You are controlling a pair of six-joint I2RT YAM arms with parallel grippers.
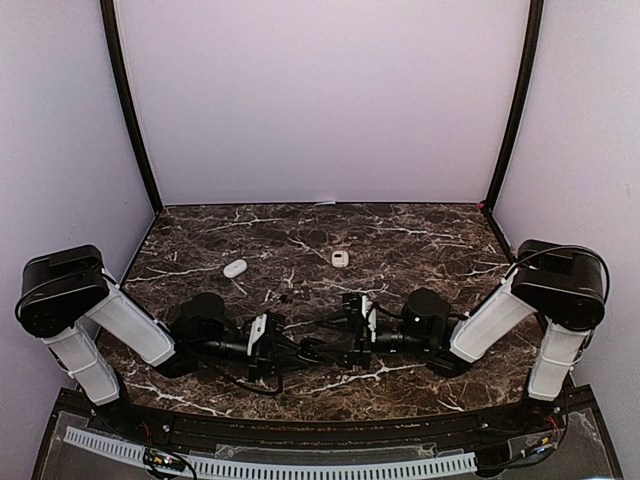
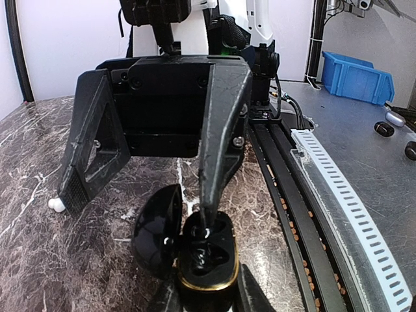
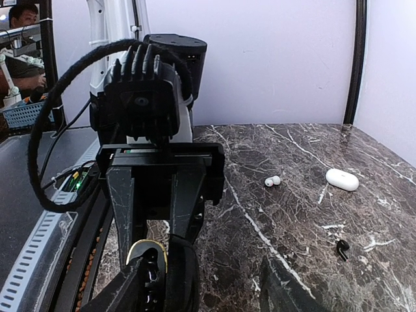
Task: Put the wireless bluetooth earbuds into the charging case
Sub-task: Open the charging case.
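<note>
A black charging case (image 2: 207, 263) with a gold rim and its lid (image 2: 156, 231) swung open sits between the fingers of my left gripper (image 2: 209, 298), which is shut on it. My right gripper (image 3: 201, 292) faces it and is open wide; one fingertip (image 2: 207, 224) dips into a pocket of the case, the other finger (image 2: 84, 162) stands off to the side. What lies in the pockets is too dark to tell. Two white earbuds (image 3: 272, 181) and a black earbud (image 3: 342, 249) lie on the marble. Both grippers meet low at the table's near middle (image 1: 315, 350).
A closed white case (image 1: 235, 268) lies at the back left and a small white object (image 1: 341, 258) at the back middle. A white bud (image 2: 56, 205) peeks out behind the right gripper's finger. A cable channel (image 1: 270, 465) runs along the front edge.
</note>
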